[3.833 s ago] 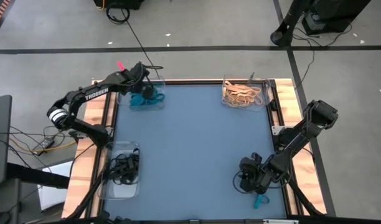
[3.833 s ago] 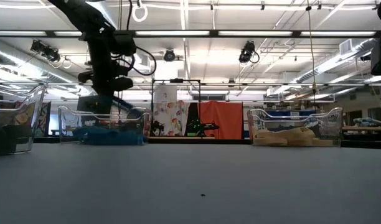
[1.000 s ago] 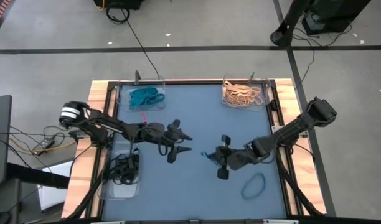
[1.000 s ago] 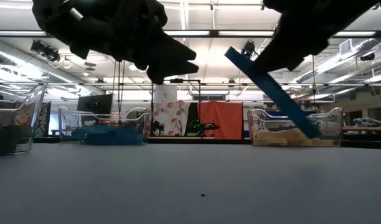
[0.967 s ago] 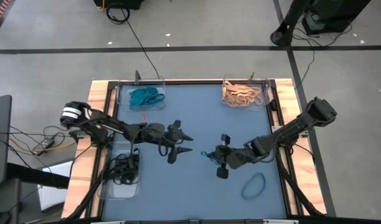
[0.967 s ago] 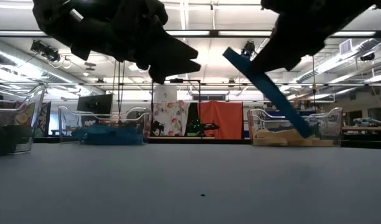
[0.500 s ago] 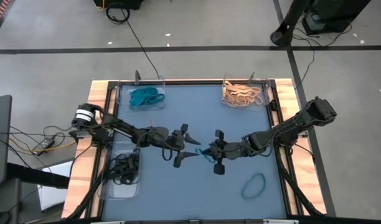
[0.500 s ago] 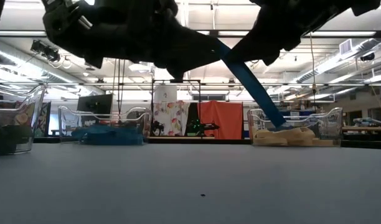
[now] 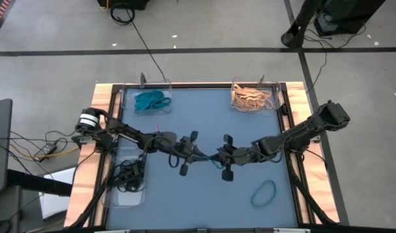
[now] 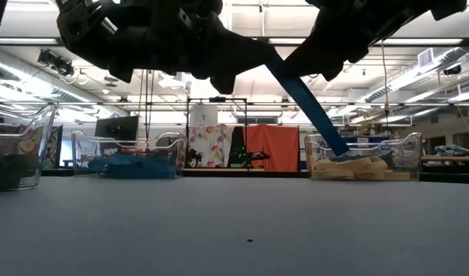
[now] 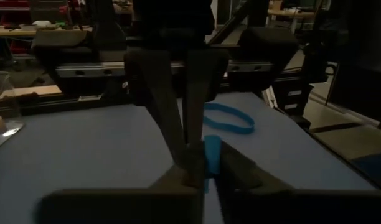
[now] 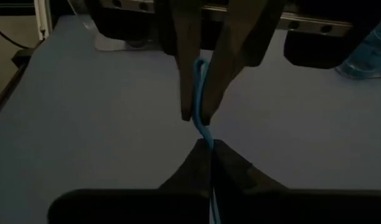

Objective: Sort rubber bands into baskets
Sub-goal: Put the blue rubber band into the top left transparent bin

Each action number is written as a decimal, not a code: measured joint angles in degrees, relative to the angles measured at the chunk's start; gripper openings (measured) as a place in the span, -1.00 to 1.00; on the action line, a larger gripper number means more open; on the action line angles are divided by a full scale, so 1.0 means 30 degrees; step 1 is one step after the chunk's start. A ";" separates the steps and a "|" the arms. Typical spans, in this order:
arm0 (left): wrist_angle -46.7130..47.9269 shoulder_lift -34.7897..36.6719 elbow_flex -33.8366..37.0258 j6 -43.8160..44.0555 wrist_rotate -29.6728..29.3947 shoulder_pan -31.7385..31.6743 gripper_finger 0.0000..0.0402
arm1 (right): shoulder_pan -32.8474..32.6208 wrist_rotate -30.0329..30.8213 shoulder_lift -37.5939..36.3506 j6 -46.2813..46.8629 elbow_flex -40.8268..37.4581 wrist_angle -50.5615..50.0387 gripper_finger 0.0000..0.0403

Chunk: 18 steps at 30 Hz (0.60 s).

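We're looking at both hands meeting over the middle of the blue tabletop (image 9: 204, 116), with one teal rubber band (image 9: 208, 157) between their fingertips. The right hand (image 9: 222, 158) is pinching one end of that band, fingers pressed together on it, and in its own wrist view the band (image 12: 203, 112) is running straight from its tips up into the other arm's fingers. The left hand (image 9: 187, 155) is coming in from the opposite side, and its fingers are closing in on the band too; from its wrist camera the teal strip (image 11: 211, 155) is sitting right at the fingertips. From the low camera the band (image 10: 307, 100) is hanging as a slack slanted strip under the two arms, clear of the tabletop.

A second teal band (image 9: 263, 192) is lying loose on the tabletop, near the right hand, on the side away from the baskets at the far edge.

Going by the teal basket (image 9: 147, 100) in the far left corner: the tan basket (image 9: 253, 97) is sitting across from it in the far right corner, and the black basket (image 9: 126, 176) is sitting along the left edge, nearer than the teal one.
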<state>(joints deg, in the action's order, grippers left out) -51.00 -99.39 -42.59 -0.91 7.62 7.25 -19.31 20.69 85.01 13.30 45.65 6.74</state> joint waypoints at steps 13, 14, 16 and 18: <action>0.2299 0.1113 0.0021 0.1011 -0.1191 -0.0637 -0.94 | -0.0116 0.0318 -0.0087 0.1572 0.0000 -0.2707 -0.40; 0.2937 0.1430 0.0022 0.1000 -0.1405 -0.0749 -0.94 | -0.0151 0.0304 -0.0095 0.2051 0.0000 -0.3244 -0.35; 0.4262 0.2142 0.0022 0.0940 -0.2089 -0.0985 -0.94 | -0.0306 0.0245 -0.0131 0.2997 0.0000 -0.4470 -0.28; 0.5754 0.3003 0.0018 0.0925 -0.2756 -0.1257 -0.94 | -0.0544 0.0303 -0.0153 0.3868 0.0000 -0.5612 -0.23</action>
<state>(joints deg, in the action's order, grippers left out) -33.74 -90.38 -42.54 1.87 -0.65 3.47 -20.94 21.60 84.55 24.90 45.65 -10.09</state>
